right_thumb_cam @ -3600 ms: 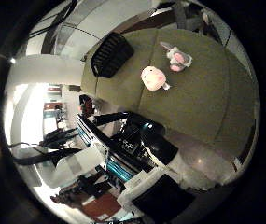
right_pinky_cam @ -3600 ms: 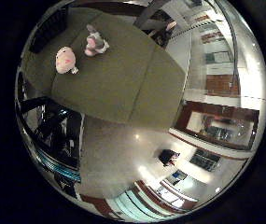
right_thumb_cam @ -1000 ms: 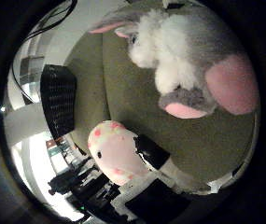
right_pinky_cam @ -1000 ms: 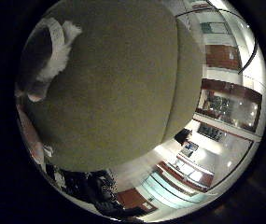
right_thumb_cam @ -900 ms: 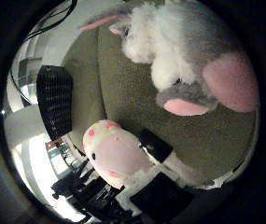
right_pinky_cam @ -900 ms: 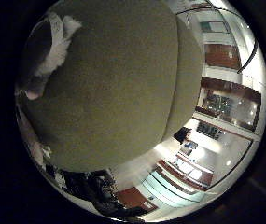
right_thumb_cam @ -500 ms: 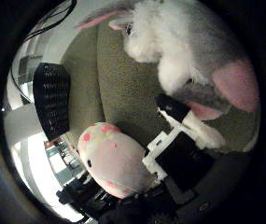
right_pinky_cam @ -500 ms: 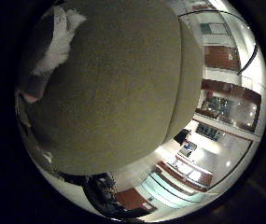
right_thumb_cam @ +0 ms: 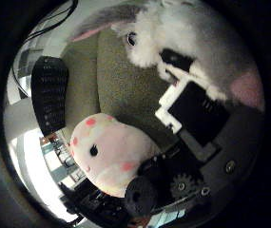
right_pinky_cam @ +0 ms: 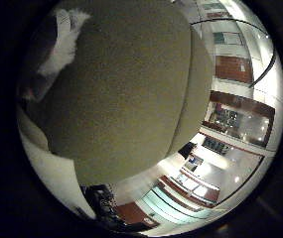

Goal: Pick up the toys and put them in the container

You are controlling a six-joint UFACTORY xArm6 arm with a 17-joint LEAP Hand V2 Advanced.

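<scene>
The grey-and-white plush rabbit with pink-lined ears (right_thumb_cam: 201, 42) lies on the olive-green cloth tabletop (right_pinky_cam: 126, 89) right under the palm, filling much of the thumb-side view, and the hand (right_thumb_cam: 192, 118) of white and black parts reaches across it. One of the fingers (right_thumb_cam: 182, 64) curls in against the rabbit's white fur beside its face, so the hand looks to be closing on the toy, though I cannot tell whether the grip is firm. The rabbit's body appears to run lengthwise from its ears away past the finger. Just beside the palm lies the cream round plush toy with pink spots (right_thumb_cam: 109, 152), near the hand's geared base but apart from the curling finger. Well beyond both toys stands the black perforated container (right_thumb_cam: 49, 92), at the tabletop's edge. The little-finger-side view shows none of this layout: only a strip of the rabbit's fur at its margin, bare cloth, and the room past the table's far edge.
</scene>
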